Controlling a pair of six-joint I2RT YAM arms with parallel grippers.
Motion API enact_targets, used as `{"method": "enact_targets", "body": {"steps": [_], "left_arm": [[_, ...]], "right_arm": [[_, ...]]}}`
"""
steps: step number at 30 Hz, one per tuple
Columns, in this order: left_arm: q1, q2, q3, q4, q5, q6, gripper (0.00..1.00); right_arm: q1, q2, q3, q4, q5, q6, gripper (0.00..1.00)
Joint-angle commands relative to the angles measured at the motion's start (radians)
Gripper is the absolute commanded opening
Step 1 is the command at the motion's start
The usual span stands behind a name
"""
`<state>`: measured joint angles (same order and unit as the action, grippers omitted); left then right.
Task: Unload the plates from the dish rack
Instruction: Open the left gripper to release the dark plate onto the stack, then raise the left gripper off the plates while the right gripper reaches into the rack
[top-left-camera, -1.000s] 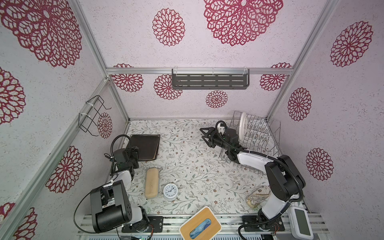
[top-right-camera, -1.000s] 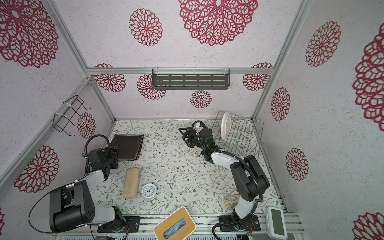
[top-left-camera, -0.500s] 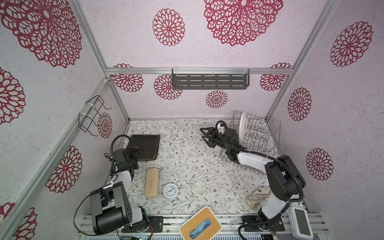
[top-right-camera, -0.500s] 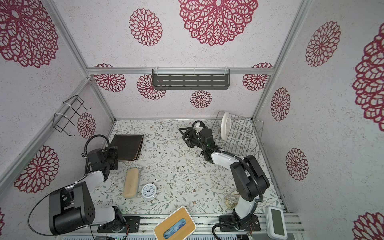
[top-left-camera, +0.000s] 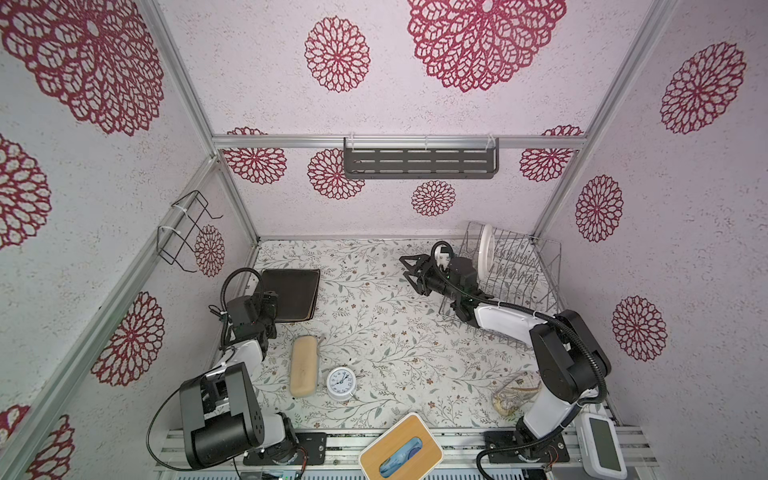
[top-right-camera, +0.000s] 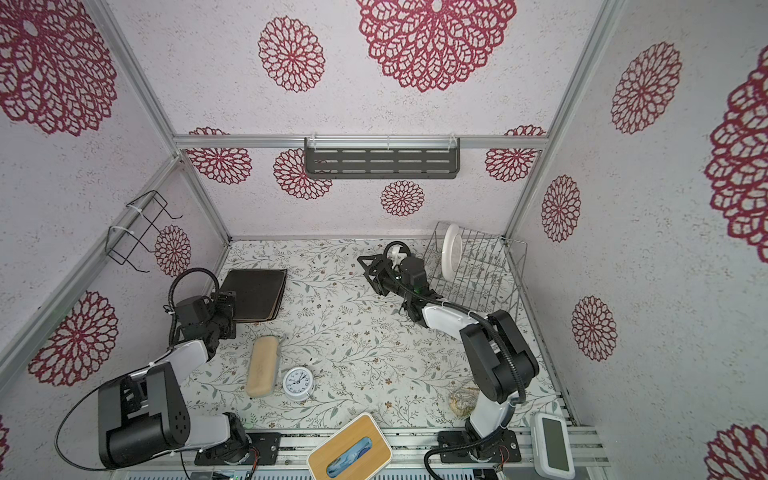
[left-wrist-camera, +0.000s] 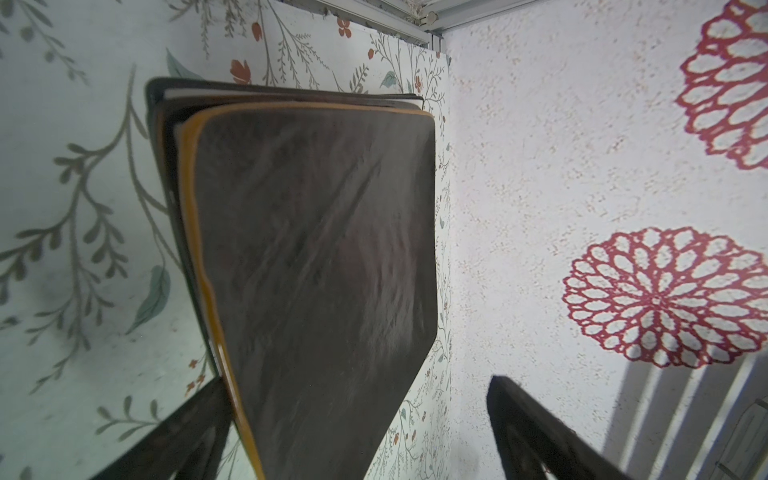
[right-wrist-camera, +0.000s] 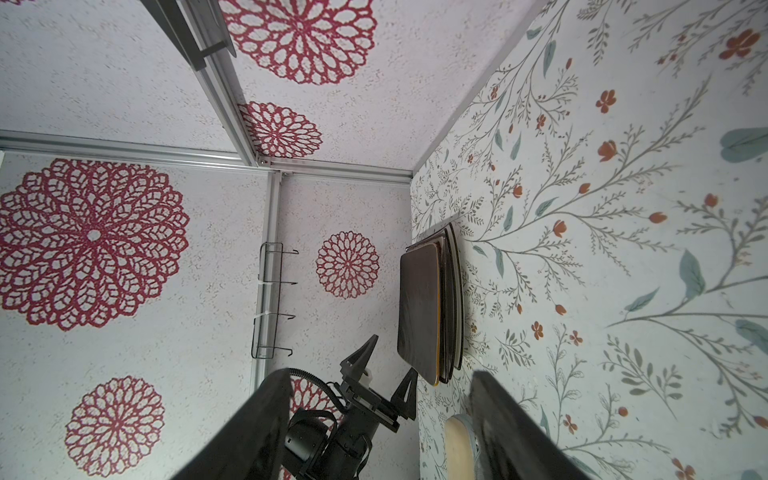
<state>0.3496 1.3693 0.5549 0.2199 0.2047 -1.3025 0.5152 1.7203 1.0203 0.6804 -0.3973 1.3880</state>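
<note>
My left gripper (right-wrist-camera: 395, 355) is spread wide at the near edge of the stack of plates (top-left-camera: 293, 295) on the left side of the table (top-left-camera: 374, 332). The top dark plate (left-wrist-camera: 316, 249) lies beyond its fingers (left-wrist-camera: 536, 432) (whether one finger touches the rim I cannot tell). My right gripper (top-left-camera: 409, 272) is spread too, with nothing in it, and hovers just left of the dish rack (top-left-camera: 540, 266), where one round white plate (top-left-camera: 485, 253) stands upright at the rack's far left end
</note>
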Motion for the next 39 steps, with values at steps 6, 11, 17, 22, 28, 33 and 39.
{"method": "enact_targets", "body": {"steps": [6, 11, 17, 22, 28, 33, 39], "left_arm": [[-0.012, -0.044, 0.026, -0.034, 0.009, 0.033, 0.97], [-0.011, -0.098, -0.001, -0.062, -0.023, 0.044, 0.97], [-0.015, -0.147, -0.009, -0.093, 0.008, 0.039, 0.97], [-0.047, -0.240, -0.014, -0.142, 0.003, 0.054, 0.97], [-0.086, -0.329, 0.024, -0.246, -0.021, 0.136, 0.97], [-0.109, -0.353, 0.044, -0.269, -0.021, 0.149, 0.97], [-0.178, -0.324, 0.049, -0.230, -0.001, 0.126, 0.97]], "right_arm": [[-0.008, -0.069, 0.003, -0.013, 0.002, -0.034, 0.71], [-0.009, -0.081, -0.002, -0.028, 0.009, -0.040, 0.71], [-0.009, -0.117, -0.001, -0.089, 0.033, -0.085, 0.71], [-0.009, -0.162, 0.021, -0.270, 0.122, -0.218, 0.71], [-0.009, -0.219, 0.075, -0.468, 0.244, -0.353, 0.72], [-0.009, -0.270, 0.136, -0.651, 0.402, -0.497, 0.74], [-0.009, -0.262, 0.253, -0.914, 0.730, -0.665, 0.82]]}}
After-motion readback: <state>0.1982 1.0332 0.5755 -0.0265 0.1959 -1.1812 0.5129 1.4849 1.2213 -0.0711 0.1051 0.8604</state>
